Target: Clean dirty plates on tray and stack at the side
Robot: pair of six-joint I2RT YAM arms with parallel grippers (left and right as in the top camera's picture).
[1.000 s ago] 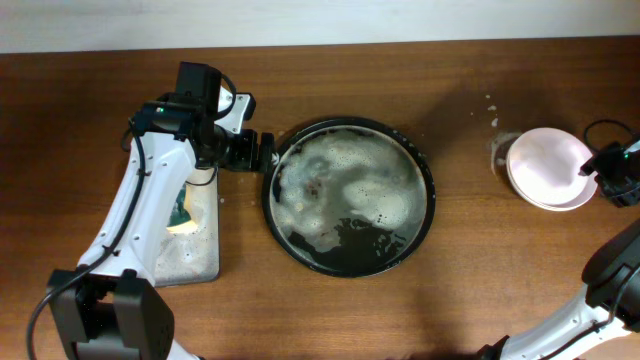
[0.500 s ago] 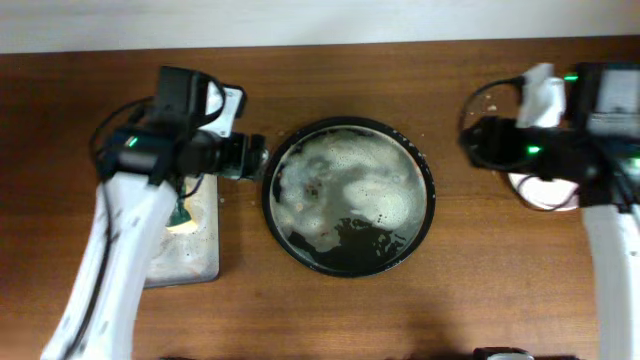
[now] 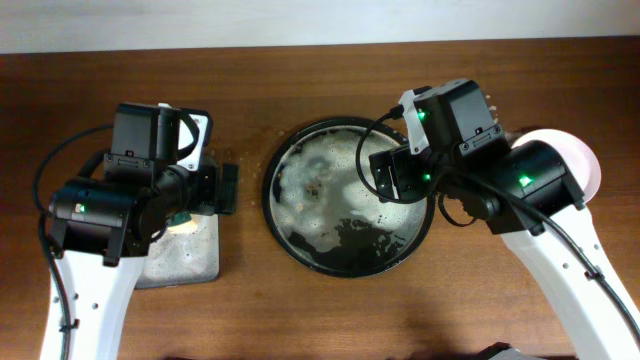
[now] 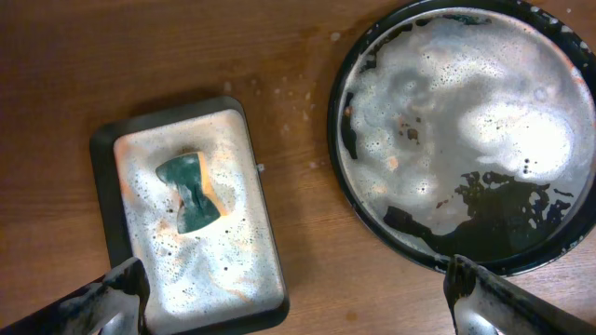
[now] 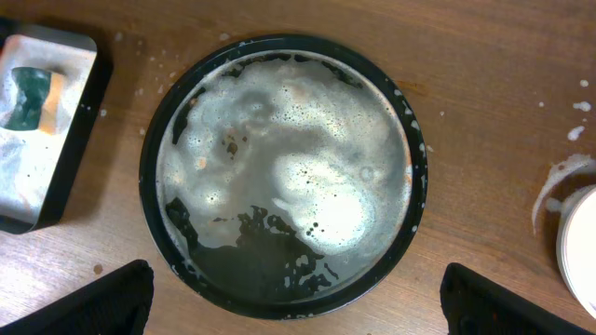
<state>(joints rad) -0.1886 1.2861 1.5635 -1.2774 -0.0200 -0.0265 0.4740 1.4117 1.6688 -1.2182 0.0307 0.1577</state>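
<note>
The round black tray point(image 3: 349, 270) sits mid-table, full of white foam and dark water, with no plate on it. It also shows in the left wrist view point(image 4: 341, 140) and the right wrist view point(image 5: 149, 158). The stacked plates point(image 3: 592, 165) lie at the far right, mostly hidden by my right arm; one white rim point(image 5: 583, 244) shows in the right wrist view, beside the whitish ring stain point(image 5: 551, 184). My left gripper point(image 3: 228, 188) point(image 4: 298, 307) is open and empty, high over the sponge tray. My right gripper point(image 3: 386, 176) point(image 5: 298, 322) is open and empty, high above the round tray.
A rectangular dark sponge tray point(image 3: 200, 262) point(image 4: 104, 186) point(image 5: 56, 191) full of foam lies left of the round tray. A green and yellow sponge point(image 4: 191, 194) point(image 5: 32, 97) rests in it. White specks point(image 5: 579, 132) dot the wood at the right.
My right arm swung left from the plates to above the round tray. My left gripper drew back from the tray's left rim to over the sponge tray. Both arms rose.
</note>
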